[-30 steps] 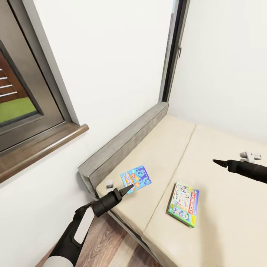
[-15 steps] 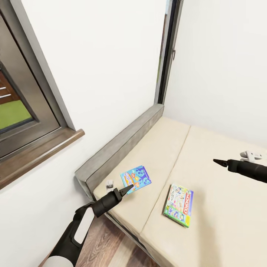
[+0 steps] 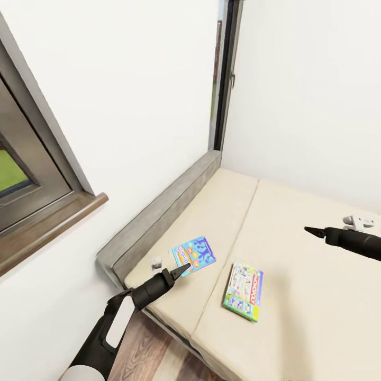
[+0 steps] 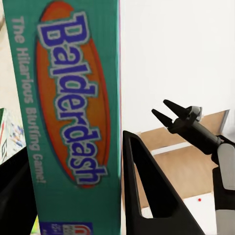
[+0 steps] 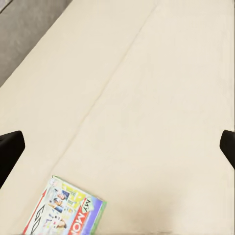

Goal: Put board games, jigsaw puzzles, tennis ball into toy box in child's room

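Blue and cartoon-printed, one board game [image 3: 194,254] is pinched at its edge between the left gripper's [image 3: 182,270] fingers, held up over the near corner of the bed [image 3: 296,296]. The green-edged Monopoly box [image 3: 243,292] lies flat on the beige mattress, between the two arms. The right gripper [image 3: 309,230] hovers well beyond it, its fingers spread, holding nothing.

Bed [image 3: 296,296] mattress matt beige cloth; headboard [image 3: 159,211] rough grey fabric; board games [image 3: 243,292] glossy printed card.
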Robot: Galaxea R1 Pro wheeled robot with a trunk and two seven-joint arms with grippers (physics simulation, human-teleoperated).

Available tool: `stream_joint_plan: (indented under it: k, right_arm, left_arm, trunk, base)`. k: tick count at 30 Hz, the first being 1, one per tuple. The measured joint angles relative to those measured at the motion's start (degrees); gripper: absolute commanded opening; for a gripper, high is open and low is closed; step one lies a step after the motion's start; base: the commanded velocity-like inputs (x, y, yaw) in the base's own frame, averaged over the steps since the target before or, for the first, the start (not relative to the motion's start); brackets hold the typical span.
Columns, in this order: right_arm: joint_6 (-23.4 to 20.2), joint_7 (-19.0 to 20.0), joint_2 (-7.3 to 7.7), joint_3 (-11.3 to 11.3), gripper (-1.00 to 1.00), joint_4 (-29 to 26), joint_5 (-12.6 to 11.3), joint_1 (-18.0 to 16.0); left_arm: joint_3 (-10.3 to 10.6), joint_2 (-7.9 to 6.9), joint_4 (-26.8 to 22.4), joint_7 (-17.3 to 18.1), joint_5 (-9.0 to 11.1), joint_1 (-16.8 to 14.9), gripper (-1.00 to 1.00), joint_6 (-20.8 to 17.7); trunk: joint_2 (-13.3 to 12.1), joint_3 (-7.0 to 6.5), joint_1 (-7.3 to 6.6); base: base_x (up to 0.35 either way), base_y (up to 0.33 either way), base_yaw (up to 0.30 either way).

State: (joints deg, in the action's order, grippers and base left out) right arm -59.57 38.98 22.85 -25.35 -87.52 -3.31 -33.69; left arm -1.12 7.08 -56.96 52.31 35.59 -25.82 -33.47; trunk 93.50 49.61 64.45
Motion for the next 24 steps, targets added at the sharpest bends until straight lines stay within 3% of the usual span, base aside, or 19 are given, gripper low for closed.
stream_joint_plan:
  k: [24]
  right_arm:
    - [0.0,0.0,0.0,0.0,1.0,-0.4,0.0,0.0]
  left_arm:
    - [0.0,0.01,0.0,0.0,-0.1,0.0,-1.0,0.1]
  trunk:
    - [-9.6,-4.31,-5.27]
  base:
    - [0.0,0.0,-0.281]
